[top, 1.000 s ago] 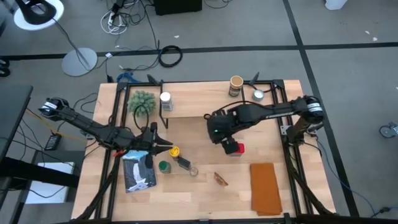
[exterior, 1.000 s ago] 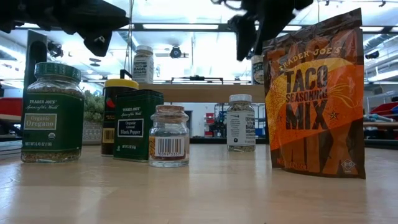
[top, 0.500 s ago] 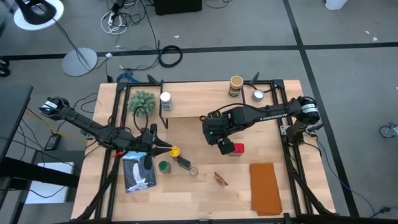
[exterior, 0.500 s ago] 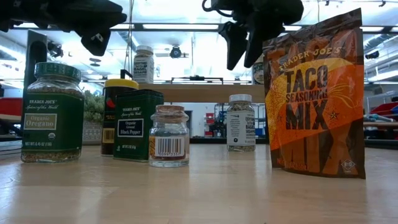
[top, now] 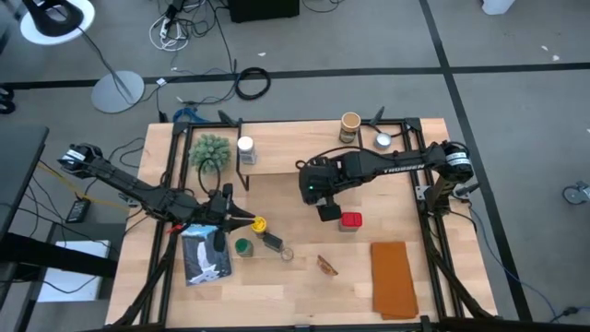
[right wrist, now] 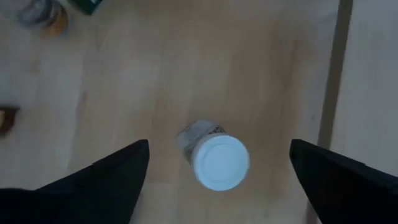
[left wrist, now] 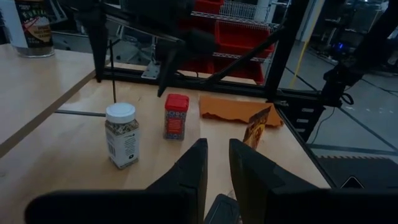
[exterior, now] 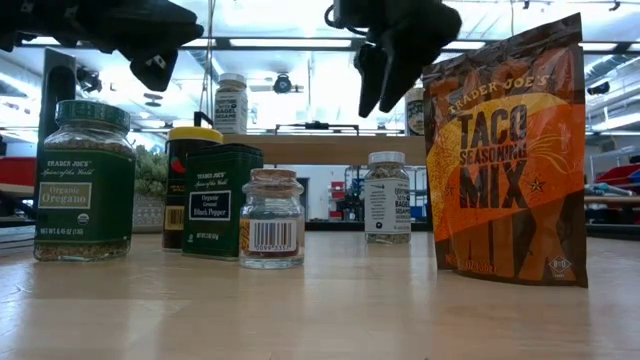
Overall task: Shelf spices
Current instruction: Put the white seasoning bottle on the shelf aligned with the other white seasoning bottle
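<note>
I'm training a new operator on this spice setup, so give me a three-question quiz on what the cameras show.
1. True or false: the right gripper holds a jar.
2. What colour is the lid of the jar under the right gripper's open jaws? A red, B white, C green.
3. Fill in: the tan cylinder stands on the ___.
Key: 1 false; 2 B; 3 shelf.

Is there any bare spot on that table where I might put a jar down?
Yes: the shelf's plank is bare between the white-lidded jar and the tan cylinder. The tabletop is also bare along its front edge, left of the orange pouch. It is crowded around the left gripper, where the yellow-lidded jar and green-lidded jar cluster.
</note>
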{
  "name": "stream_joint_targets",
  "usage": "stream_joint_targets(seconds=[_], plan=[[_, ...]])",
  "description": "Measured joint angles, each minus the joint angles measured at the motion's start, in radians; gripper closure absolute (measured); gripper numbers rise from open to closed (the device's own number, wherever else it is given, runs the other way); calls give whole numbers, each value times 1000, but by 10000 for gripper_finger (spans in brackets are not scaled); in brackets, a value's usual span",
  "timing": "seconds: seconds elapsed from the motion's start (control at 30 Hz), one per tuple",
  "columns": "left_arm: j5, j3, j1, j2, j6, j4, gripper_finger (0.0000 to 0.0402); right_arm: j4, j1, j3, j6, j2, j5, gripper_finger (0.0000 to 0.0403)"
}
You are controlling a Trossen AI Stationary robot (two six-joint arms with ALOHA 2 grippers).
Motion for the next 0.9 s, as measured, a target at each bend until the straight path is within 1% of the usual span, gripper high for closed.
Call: stream_joint_targets(seconds=[0.1,0.2,0.33,0.5,0.57,0.7,0.9], plan=[[0,0,0,0,3,0,332,0,1,0,25,0,-12,32],[0,0,0,0,3,0,332,-1,0,0,-23,0,-42,36],[0,0,0,0,3,0,332,-1,0,0,-130,9,-89,37],[0,0,0,0,3,-2,332,-25,-3,0,-294,74,-112,37],[0,0,0,0,3,-2,332,-33,-7,0,-330,107,-106,39],[0,0,0,0,0,-4,332,-45,-16,0,-375,140,-52,44],[0,0,0,0,0,-24,332,-46,-44,0,-387,145,-53,55]])
